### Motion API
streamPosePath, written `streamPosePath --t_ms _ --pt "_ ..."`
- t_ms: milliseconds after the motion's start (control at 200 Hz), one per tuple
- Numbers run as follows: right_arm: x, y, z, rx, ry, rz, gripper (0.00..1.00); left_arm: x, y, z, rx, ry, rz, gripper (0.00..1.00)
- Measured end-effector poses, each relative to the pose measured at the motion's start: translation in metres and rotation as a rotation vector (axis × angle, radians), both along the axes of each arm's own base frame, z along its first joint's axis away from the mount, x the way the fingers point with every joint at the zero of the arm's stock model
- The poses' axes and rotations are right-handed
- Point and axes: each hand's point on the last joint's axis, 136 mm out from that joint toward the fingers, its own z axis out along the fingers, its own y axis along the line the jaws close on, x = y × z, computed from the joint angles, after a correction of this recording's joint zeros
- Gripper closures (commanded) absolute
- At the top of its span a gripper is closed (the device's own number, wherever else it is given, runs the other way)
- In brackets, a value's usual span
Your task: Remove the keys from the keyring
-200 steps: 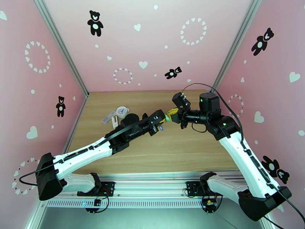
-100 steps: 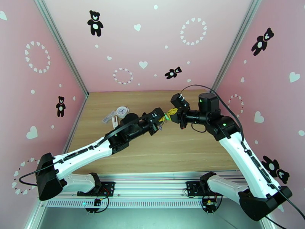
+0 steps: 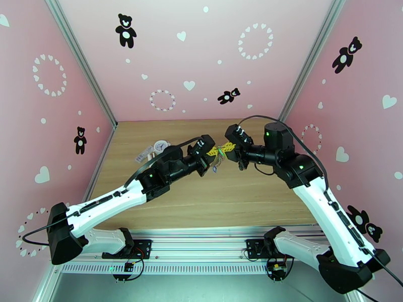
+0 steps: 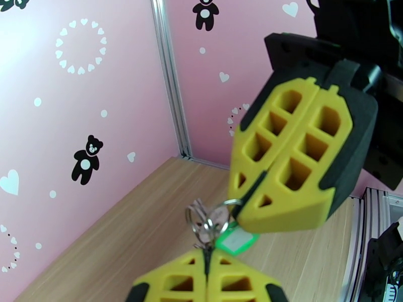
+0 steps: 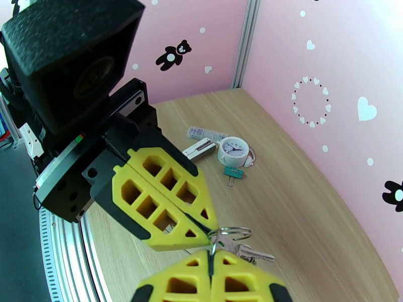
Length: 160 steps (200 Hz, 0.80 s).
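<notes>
Above the middle of the table my two grippers meet tip to tip. In the top view my left gripper (image 3: pixel 210 154) and right gripper (image 3: pixel 227 148) both stand shut, with the keys (image 3: pixel 215 166) dangling between them. The left wrist view has my left gripper (image 4: pixel 205 251) shut at the bottom on the bunch of keys (image 4: pixel 207 228). A green tag (image 4: pixel 234 242) hangs beside it. Above, my right gripper (image 4: pixel 242 210) pinches a loop of the metal keyring (image 4: pixel 230 202). From the right wrist, the keyring (image 5: pixel 231 231) and a key (image 5: pixel 252 255) sit between my right gripper (image 5: pixel 210 253) and left gripper (image 5: pixel 207 231).
A small white alarm clock, a teal clip (image 5: pixel 232 172) and a pale strip (image 5: pixel 206 133) lie on the wooden table (image 3: pixel 242 197) at the back left. The clock (image 3: pixel 161 145) sits just behind my left arm. Pink walls close the table in.
My left arm has moved its gripper a little, still against the right gripper's tips. The right arm shifted only slightly. Both grippers stay shut.
</notes>
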Motion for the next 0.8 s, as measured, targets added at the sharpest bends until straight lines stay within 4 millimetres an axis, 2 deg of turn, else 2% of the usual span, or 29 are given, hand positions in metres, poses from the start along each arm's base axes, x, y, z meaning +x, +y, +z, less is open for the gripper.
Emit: streamPosePath --t_ms 75,290,460,596,801 --pt "0.000 -0.001 -0.001 -0.008 0.008 -0.004 1.00 -0.001 0.000 -0.001 0.008 0.010 -0.005 0.99" --pt "0.003 -0.006 0.001 0.015 0.039 -0.030 1.00 -0.006 0.005 0.003 0.008 0.003 -0.026 0.71" --pt "0.010 -0.005 -0.004 0.032 0.127 -0.017 1.00 -0.022 0.020 0.005 0.004 -0.030 -0.050 0.61" --pt "0.012 -0.003 -0.010 0.054 0.196 0.006 1.00 -0.026 0.025 -0.001 0.026 -0.058 -0.055 0.58" --pt "0.007 -0.002 -0.010 0.090 0.249 0.046 1.00 -0.019 0.018 -0.012 0.075 -0.095 -0.057 0.57"
